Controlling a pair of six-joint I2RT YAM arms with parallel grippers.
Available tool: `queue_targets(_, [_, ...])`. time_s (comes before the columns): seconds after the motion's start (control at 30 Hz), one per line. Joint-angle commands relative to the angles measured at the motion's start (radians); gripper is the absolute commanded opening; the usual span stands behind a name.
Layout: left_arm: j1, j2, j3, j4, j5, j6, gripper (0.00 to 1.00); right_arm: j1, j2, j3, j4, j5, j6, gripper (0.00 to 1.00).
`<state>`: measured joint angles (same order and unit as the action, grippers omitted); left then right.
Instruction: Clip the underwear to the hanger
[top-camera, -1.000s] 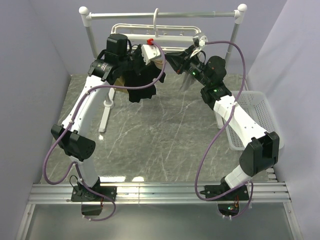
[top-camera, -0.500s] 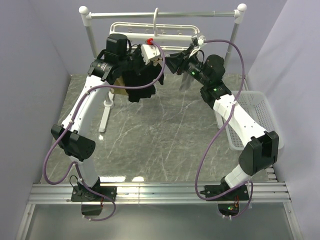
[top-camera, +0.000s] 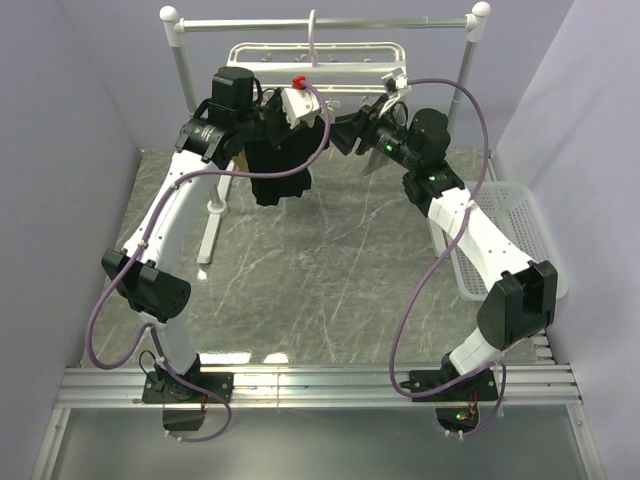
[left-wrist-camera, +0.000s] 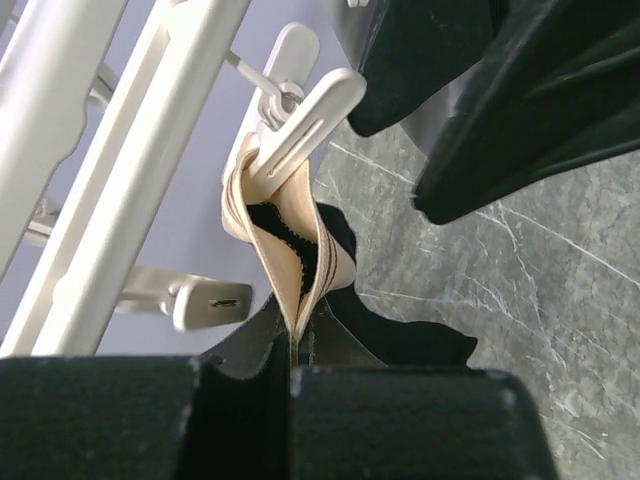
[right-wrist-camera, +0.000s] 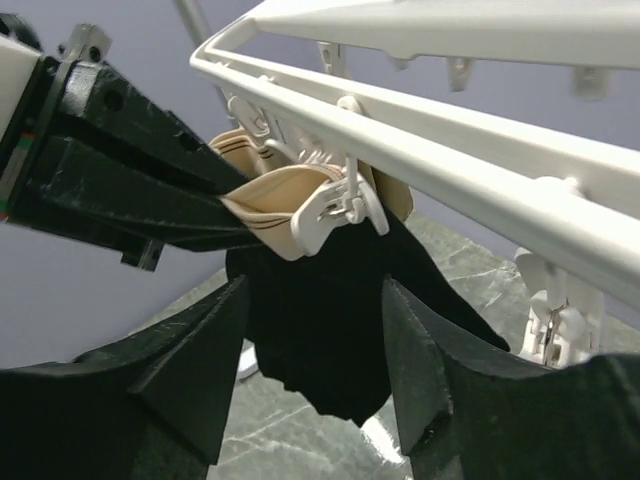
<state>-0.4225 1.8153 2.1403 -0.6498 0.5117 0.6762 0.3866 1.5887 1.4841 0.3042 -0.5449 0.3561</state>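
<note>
The black underwear (top-camera: 280, 170) hangs below the white hanger (top-camera: 320, 52). In the left wrist view a white clip (left-wrist-camera: 300, 115) is shut on its tan waistband (left-wrist-camera: 285, 245). My left gripper (left-wrist-camera: 293, 365) is shut on the waistband just below the clip; it also shows in the top view (top-camera: 300, 128). My right gripper (right-wrist-camera: 315, 345) is open and empty, its fingers (right-wrist-camera: 190, 375) either side of the hanging black cloth (right-wrist-camera: 330, 320) and apart from it, below the clip (right-wrist-camera: 335, 212). In the top view the right gripper (top-camera: 345, 133) is just right of the underwear.
The hanger hooks on a metal rail (top-camera: 380, 22) with white posts at the back. More empty clips (right-wrist-camera: 550, 320) dangle along the hanger's rails (right-wrist-camera: 470, 140). A white basket (top-camera: 515, 235) stands at the table's right edge.
The hanger has swung level and slightly up. The underwear hangs about as high as before and less of a tan patch at its left shows. My right gripper has shifted a little down.
</note>
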Motion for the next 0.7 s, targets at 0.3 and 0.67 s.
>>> queue_targets(0.3, [-0.013, -0.037, -0.060, 0.101, -0.007, -0.023, 0.11, -0.011, -0.205, -0.119, -0.071, -0.125, -0.042, 0.82])
queue_targets(0.67, [-0.071, -0.143, -0.220, 0.165, -0.084, -0.055, 0.68, -0.012, -0.337, -0.197, -0.226, -0.142, -0.132, 0.89])
